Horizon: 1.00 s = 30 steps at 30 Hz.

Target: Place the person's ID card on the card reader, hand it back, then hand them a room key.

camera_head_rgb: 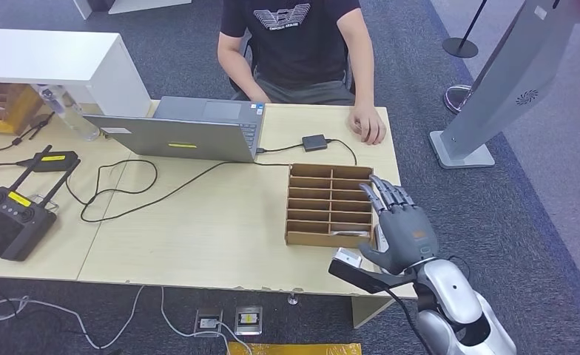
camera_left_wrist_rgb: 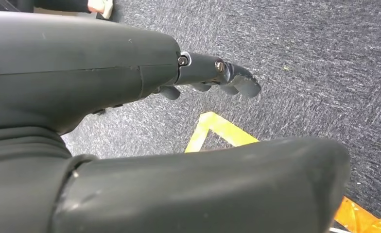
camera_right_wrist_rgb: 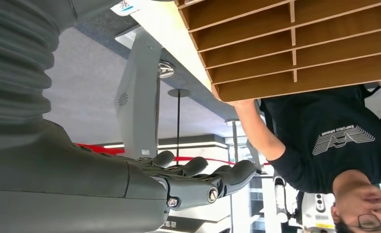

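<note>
One level, empty right robot hand (camera_head_rgb: pixel 399 222)

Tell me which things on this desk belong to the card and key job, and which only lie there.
Job: right hand; black box on cable, likely the card reader; wooden compartment tray; person's hand.
Lying about: laptop; remote controller; plastic bottle.

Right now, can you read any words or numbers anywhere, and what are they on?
Black T-shirt: a white striped logo with a line of small letters, EMPORIO ARMANI.
Laptop: a yellow sticker and a white one, both too blurred to read.
Remote controller: a yellow label, unreadable.
Floor sockets: labels too small to read.
Nothing else reads clearly.
</note>
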Tool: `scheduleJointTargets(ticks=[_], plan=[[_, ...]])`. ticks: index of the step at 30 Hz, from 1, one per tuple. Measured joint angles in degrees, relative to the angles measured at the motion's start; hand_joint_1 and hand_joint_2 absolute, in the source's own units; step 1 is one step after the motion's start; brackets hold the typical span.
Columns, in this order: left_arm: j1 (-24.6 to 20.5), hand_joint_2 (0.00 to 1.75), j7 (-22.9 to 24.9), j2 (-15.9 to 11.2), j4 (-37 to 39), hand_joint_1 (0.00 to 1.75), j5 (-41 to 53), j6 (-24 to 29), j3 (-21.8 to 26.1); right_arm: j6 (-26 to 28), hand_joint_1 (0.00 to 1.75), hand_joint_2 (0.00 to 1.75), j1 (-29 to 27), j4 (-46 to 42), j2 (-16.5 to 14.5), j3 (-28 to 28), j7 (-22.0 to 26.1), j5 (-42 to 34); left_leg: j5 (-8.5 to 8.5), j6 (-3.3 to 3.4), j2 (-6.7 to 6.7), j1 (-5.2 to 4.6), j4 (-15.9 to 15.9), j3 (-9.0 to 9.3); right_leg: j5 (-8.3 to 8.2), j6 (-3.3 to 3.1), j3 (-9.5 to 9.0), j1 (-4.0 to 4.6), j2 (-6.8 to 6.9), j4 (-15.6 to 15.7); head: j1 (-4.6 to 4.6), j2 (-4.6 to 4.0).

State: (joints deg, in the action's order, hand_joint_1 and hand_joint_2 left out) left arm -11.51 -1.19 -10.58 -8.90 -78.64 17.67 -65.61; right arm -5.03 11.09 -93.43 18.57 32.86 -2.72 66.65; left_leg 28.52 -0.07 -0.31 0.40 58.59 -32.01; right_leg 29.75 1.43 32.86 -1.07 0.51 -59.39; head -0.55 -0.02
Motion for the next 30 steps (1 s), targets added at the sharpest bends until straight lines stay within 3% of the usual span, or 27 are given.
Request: scheduleJointTargets(ticks=[11,30], plan=[[0.0,0.00,0.0,-0.8,0.0,0.00,1.1,-0.7,0.0,6.2,0.00,1.75,-0.3,6.0,-1.6,0.7,0.2,-0.4,0.00,0.00,0.00,0.00,0.0,0.00,0.00,0.00,0.00,0.00,0.00,0.0,0.01,0.00],[0.0,0.00,0.0,-2.1,0.0,0.00,1.8,-1.3,0.0,9.6,0.00,1.75,-0.4,12.9,-2.8,1.6,-0.1,-1.3,0.00,0.00,0.00,0.00,0.0,0.00,0.00,0.00,0.01,0.00,-0.01,0.0,0.01,0.00]])
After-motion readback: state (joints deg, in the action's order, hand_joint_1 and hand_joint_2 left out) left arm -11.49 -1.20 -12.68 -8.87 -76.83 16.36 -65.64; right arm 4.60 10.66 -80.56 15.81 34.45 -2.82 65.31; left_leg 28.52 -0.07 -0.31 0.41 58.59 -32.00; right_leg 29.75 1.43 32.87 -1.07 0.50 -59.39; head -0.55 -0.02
